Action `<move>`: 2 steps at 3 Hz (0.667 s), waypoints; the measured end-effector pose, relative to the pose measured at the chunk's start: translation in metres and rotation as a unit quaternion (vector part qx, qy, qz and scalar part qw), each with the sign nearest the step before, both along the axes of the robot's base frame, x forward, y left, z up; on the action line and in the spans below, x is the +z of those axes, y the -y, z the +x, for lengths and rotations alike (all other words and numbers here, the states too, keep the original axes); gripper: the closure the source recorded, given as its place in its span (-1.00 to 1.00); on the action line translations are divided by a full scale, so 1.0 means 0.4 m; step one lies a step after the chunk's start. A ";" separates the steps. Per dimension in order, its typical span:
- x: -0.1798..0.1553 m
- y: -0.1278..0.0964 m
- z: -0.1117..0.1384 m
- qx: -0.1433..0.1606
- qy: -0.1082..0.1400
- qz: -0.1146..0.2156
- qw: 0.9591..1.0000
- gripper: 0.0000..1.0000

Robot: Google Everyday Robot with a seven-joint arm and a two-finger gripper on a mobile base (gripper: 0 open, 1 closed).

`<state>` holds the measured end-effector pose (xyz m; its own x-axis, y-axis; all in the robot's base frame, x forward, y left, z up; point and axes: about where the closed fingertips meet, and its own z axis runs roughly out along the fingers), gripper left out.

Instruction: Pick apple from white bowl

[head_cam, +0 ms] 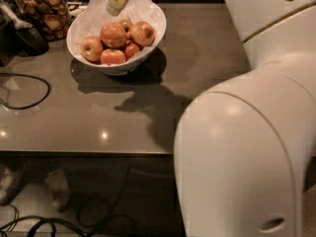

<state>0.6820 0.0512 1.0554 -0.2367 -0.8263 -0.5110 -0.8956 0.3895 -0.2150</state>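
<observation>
The white bowl (121, 69), lined with crinkled white paper, stands at the back left of the grey table. It holds several apples. The apple (113, 34), the largest one, red-orange with pale streaks, lies on top near the middle. A yellower apple (142, 32) sits to its right and smaller red ones (113, 57) in front. My gripper (118, 0), pale beige, hangs over the bowl's back rim, just above and behind the apple and apart from it.
A glass jar of brown snacks (47, 11) stands left of the bowl, next to a dark object (27, 37). A black cable (27, 90) loops on the table's left. My white arm (247, 132) fills the right side. The table's front edge (98, 153) is near.
</observation>
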 end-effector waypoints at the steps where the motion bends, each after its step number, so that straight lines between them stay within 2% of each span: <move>1: -0.018 -0.043 0.027 -0.001 -0.007 -0.006 1.000 -1.00; 2: -0.049 -0.058 0.059 -0.013 -0.014 -0.016 1.000 -1.00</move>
